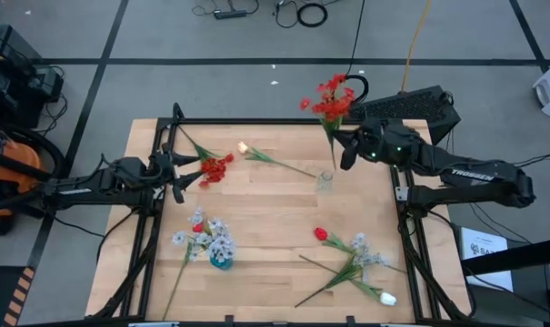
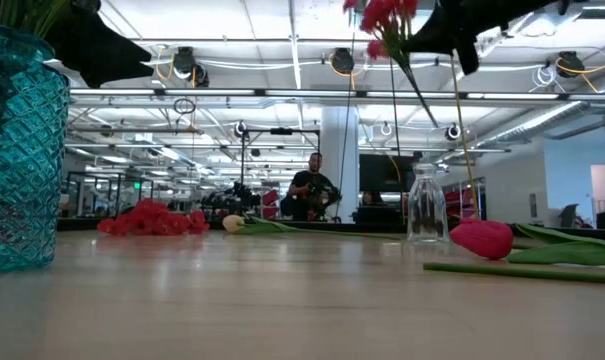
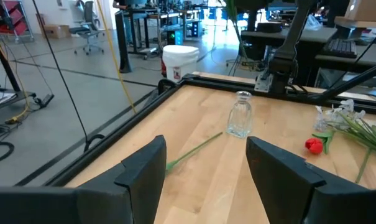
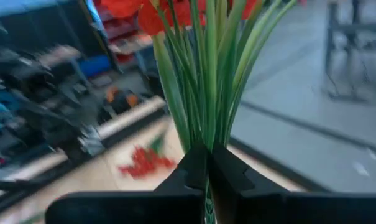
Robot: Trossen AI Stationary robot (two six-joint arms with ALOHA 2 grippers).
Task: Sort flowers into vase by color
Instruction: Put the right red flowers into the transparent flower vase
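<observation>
R gripper is up over the far-right part of the worktop, fingers pressed together on the green stems of a red blossom cluster, held above the clear glass vase. In the low view the stem hangs tilted above the vase mouth, not touching it.

L gripper is raised at the worktop's left edge, fingers spread wide w/ nothing between them, just beside a 2nd red cluster lying flat on the wood.

A cream tulip lies far-centre, its stem running toward the clear vase. The teal vase stands near-left w/ pale blue-white sprays in it. Near-right lies a loose pile: red tulip, a pale spray and another cream tulip bud, stems crossing.

A person shows in the room beyond, low view.
</observation>
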